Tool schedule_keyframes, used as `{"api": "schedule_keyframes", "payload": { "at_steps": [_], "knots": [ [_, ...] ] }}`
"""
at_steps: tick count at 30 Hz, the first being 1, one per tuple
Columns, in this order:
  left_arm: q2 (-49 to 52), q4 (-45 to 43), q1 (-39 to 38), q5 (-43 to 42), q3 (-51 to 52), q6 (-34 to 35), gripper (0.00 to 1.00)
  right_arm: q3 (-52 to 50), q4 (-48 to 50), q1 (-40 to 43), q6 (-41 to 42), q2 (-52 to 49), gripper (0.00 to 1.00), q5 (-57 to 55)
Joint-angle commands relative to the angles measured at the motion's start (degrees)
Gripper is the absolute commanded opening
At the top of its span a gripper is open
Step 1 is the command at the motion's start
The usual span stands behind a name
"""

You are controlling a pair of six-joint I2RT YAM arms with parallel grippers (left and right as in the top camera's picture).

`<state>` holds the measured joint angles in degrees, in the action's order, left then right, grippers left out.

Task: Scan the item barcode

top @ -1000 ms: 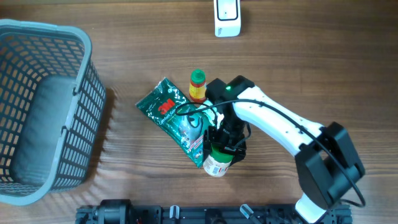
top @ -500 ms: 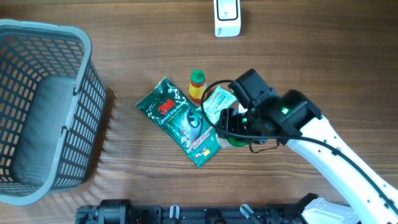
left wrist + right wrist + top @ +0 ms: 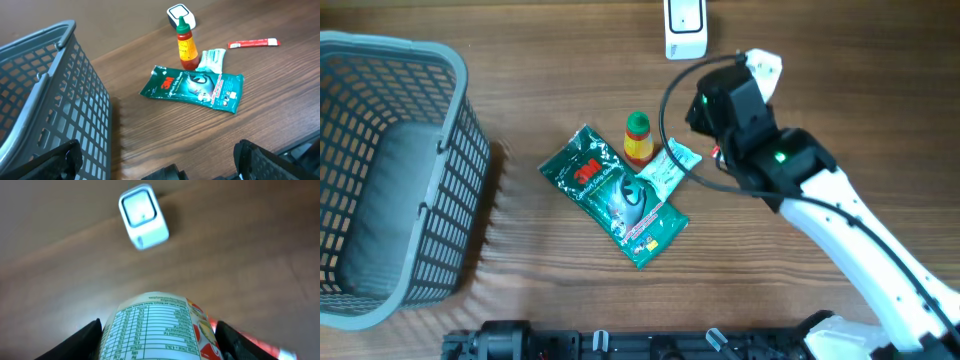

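My right gripper (image 3: 159, 339) is shut on the item, a white tub with a green nutrition table on its label (image 3: 155, 322). Its fingers (image 3: 86, 341) press the tub's two sides. In the overhead view the right gripper (image 3: 748, 82) hangs above the table's far side, and the tub's white end (image 3: 767, 66) pokes out. The white barcode scanner (image 3: 143, 216) stands just beyond it, a little to the left (image 3: 685, 30). No barcode shows on the visible face. My left gripper (image 3: 162, 161) is open and empty, well above the table at the near edge.
A green 3M pouch (image 3: 615, 195), a red sauce bottle with a green cap (image 3: 638, 138) and a small white sachet (image 3: 672, 163) lie mid-table. A red sachet (image 3: 252, 43) lies to the right. A grey basket (image 3: 455, 110) stands at the left.
My right arm lifted the tub from beside the green pouch and carried it up and away to the table's far side, close to the scanner. The left gripper stayed still.
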<state>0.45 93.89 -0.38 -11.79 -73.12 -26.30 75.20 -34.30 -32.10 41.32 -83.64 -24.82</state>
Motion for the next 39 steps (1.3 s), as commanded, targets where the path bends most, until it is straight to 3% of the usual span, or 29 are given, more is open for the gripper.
{"api": "schedule_keyframes", "payload": {
  "at_steps": [1,7,15,18,27,35,39],
  "knots": [
    [-0.2,-0.1,-0.2,0.1,-0.1,-0.3,1.0,1.1,7.8,2.0,-8.9,-5.7,0.38,-3.7],
    [-0.2,-0.1,-0.2,0.1,-0.1,-0.3,1.0,1.1,29.7,5.3,-18.9,-17.0,0.39,-1.4],
    [-0.2,-0.1,-0.2,0.1,-0.1,-0.3,1.0,1.3,70.4,8.8,-27.1,-36.9,0.42,5.7],
    [-0.2,-0.1,-0.2,0.1,-0.1,-0.3,1.0,4.1,77.3,10.0,-28.8,-42.9,0.41,5.7],
    [-0.2,-0.1,-0.2,0.1,-0.1,-0.3,1.0,22.9,76.2,11.6,-29.6,-56.7,0.41,9.5],
    [-0.2,-0.1,-0.2,0.1,-0.1,-0.3,1.0,22.8,72.9,11.6,-30.4,-56.4,0.38,9.5],
    [-0.2,-0.1,-0.2,0.1,-0.1,-0.3,1.0,22.8,67.1,12.7,-30.8,-48.5,0.4,9.5]
  ]
}}
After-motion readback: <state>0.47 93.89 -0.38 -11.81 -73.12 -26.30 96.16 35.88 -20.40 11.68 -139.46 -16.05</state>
